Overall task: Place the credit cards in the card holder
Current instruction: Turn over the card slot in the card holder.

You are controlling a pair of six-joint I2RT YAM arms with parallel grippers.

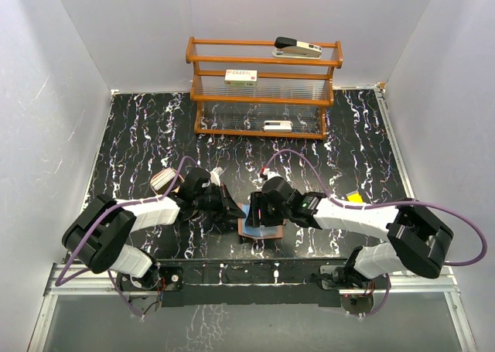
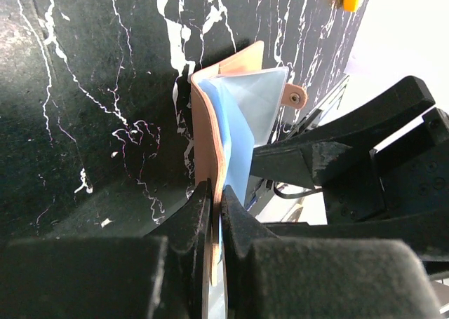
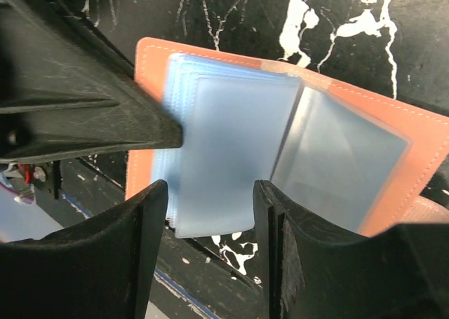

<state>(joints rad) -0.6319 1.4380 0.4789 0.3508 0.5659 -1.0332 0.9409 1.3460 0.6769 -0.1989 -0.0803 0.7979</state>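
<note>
The card holder (image 1: 261, 228) lies open at the table's near edge, with a reddish-brown cover and bluish-grey glossy pockets. My left gripper (image 1: 233, 215) is shut on the edge of its left cover; in the left wrist view the fingertips (image 2: 203, 207) pinch the brown leather (image 2: 208, 133). My right gripper (image 1: 257, 211) is open just above the pockets. In the right wrist view the right gripper (image 3: 210, 189) has its jaws wide apart over a pocket sleeve (image 3: 224, 151) of the open card holder (image 3: 421, 151), holding nothing. I cannot pick out any credit card.
A brown-edged holder with whitish, striped contents sits left of the left gripper. A small yellow object (image 1: 354, 198) lies to the right. A wooden rack (image 1: 263, 89) at the back holds a stapler (image 1: 298, 47) and white boxes (image 1: 240, 76). White walls enclose the table.
</note>
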